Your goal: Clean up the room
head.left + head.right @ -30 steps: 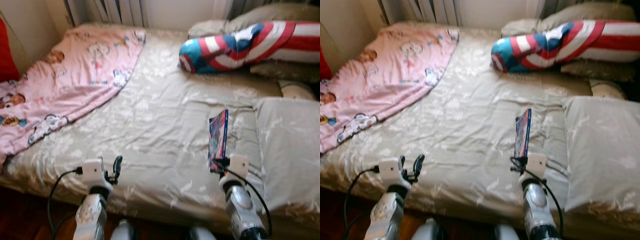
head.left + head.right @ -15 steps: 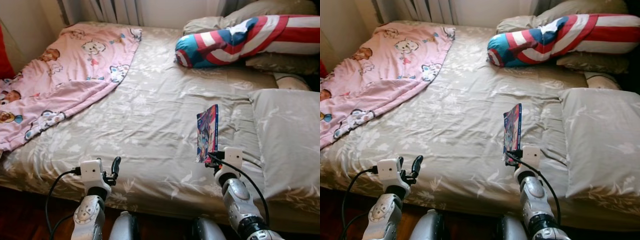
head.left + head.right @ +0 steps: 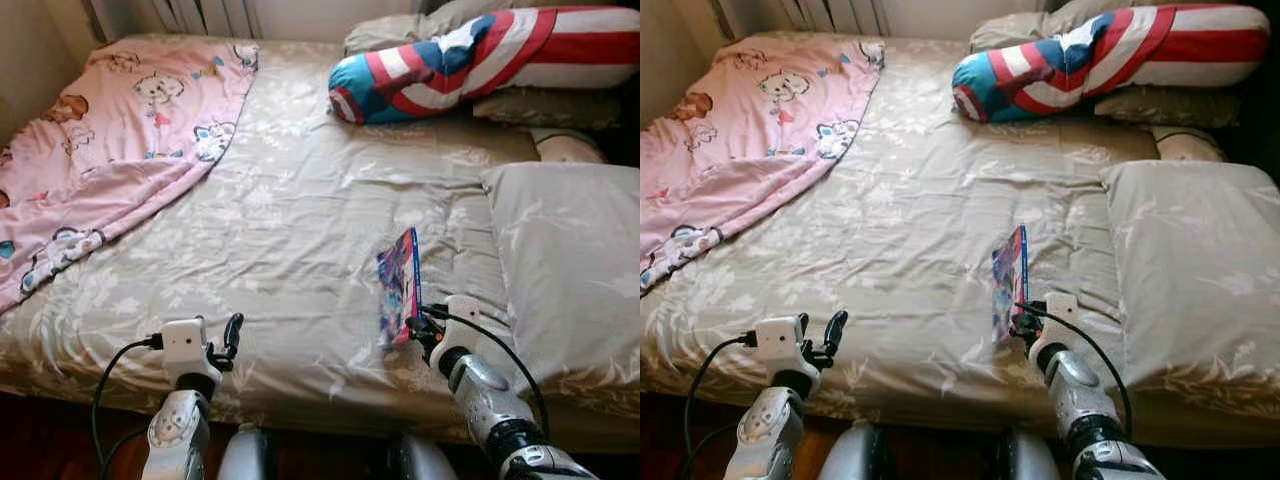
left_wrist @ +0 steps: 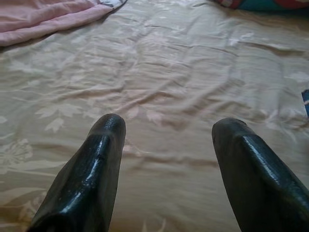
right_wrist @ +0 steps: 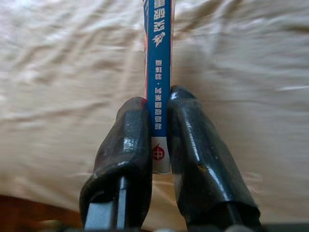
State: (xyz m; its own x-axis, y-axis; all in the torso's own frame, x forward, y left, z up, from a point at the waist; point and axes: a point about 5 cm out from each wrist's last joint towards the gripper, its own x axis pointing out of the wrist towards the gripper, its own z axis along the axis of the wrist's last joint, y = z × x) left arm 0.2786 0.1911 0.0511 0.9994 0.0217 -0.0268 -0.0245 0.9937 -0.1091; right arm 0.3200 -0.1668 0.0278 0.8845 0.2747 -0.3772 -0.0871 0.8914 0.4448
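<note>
Right tool (image 3: 412, 328) clamped on the spine of a thin book (image 3: 398, 290), seen in the right wrist view with both black fingers (image 5: 128, 140) pressed against the blue spine. Book carried over the near edge of the bed (image 3: 300, 200), just beside the grey pillow (image 3: 570, 260) at the right edge. Compared with half a second back: book no longer standing upright, now tipped toward the left edge and sitting lower, close over the sheet, perhaps brushing it; hard to tell. Whole scene also slid in the head views, so camera shifted too, not the bedding.

Left tool (image 3: 232, 335) spread apart and empty over the near edge, wrist view looking across bare sheet.

Reading of this: book held and under control, likely being set down on the sheet near the pillow. Pink blanket (image 3: 110, 150) bunched at the far left corner and the striped bolster (image 3: 460, 65) along the far edge not yet dealt with, so tidying judged barely begun.
</note>
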